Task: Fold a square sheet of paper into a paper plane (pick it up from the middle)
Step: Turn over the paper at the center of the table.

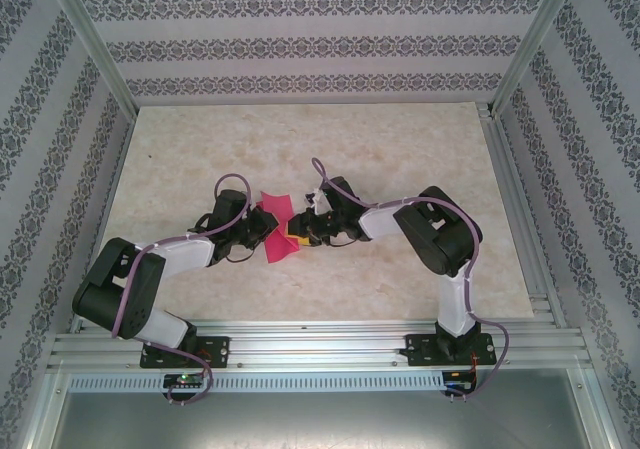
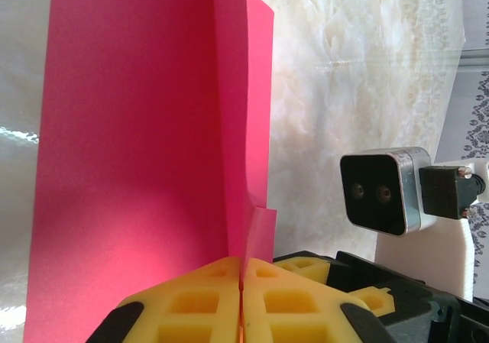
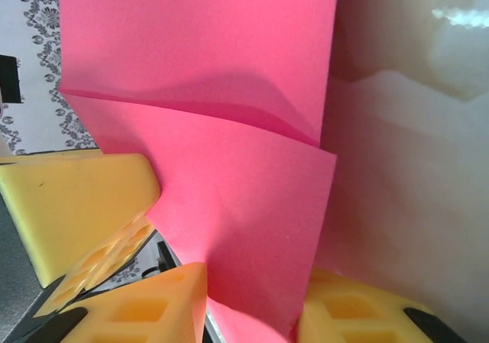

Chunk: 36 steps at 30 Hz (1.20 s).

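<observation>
The square sheet of paper (image 1: 273,209) is magenta-red, folded, and held off the table between the two arms. In the left wrist view the sheet of paper (image 2: 137,144) stands upright with a crease down its middle. My left gripper (image 2: 241,286) has its yellow jaws shut on the lower edge at that crease. In the right wrist view the paper (image 3: 229,198) shows two overlapping layers that hang down into the gap of my right gripper (image 3: 252,305). Its jaws stand apart on either side of the paper, not pressing it. Both grippers, left (image 1: 262,231) and right (image 1: 302,233), meet at the table's centre.
The beige marble-patterned table (image 1: 400,149) is bare around the arms. Patterned walls and a metal frame (image 1: 90,44) close it in. The right arm's wrist camera (image 2: 382,192) sits close beside the left jaws. A left finger (image 3: 76,205) is near the right jaws.
</observation>
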{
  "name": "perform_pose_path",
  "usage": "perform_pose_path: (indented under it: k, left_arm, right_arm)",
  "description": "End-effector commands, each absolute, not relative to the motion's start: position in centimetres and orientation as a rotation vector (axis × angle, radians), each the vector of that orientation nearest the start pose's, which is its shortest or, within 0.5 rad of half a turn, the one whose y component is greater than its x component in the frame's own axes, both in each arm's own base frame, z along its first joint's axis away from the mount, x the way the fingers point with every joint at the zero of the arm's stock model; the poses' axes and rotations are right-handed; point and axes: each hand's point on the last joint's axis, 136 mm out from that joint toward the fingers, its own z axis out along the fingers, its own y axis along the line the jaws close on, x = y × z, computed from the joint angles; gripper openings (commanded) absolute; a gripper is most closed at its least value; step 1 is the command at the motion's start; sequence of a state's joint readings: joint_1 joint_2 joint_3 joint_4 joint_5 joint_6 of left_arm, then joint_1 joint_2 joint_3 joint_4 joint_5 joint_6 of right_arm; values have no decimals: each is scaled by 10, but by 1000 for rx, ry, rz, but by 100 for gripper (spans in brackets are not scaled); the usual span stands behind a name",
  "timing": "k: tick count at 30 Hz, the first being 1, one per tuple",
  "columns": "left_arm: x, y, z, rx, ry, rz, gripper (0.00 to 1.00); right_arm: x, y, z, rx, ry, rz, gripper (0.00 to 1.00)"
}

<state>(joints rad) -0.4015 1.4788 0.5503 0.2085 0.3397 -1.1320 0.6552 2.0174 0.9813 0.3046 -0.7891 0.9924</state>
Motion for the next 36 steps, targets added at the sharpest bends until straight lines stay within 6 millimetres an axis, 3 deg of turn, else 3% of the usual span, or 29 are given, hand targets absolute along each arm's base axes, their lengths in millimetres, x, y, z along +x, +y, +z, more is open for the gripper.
perform_pose_path:
  k: [1, 8, 14, 17, 24, 28, 31, 36]
  left_arm:
    - [314, -194, 57, -704, 2436, -1068, 11]
    - [310, -190, 52, -706, 2464, -1030, 20]
    - [307, -186, 53, -699, 2477, -998, 24]
    - [307, -186, 57, -686, 2476, -988, 30]
    - [304, -173, 86, -665, 2434, -930, 62]
    - [299, -152, 116, -654, 2380, -818, 75]
    - [295, -136, 134, -652, 2353, -726, 83]
    - [294, -119, 151, -669, 2325, -653, 88]
  right_arm:
    - [292, 374, 48, -48, 2646, 1676, 29]
    - [295, 372, 50, -40, 2630, 1694, 27]
    - [295, 372, 48, -40, 2630, 1702, 17]
    - [295, 372, 49, -54, 2624, 1704, 6]
    - [302, 361, 64, -90, 2587, 1627, 0]
    - [307, 326, 79, -202, 2605, 1325, 0]
    - [309, 282, 87, -376, 2670, 878, 0]
    - [319, 211, 109, -577, 2649, 233, 0]
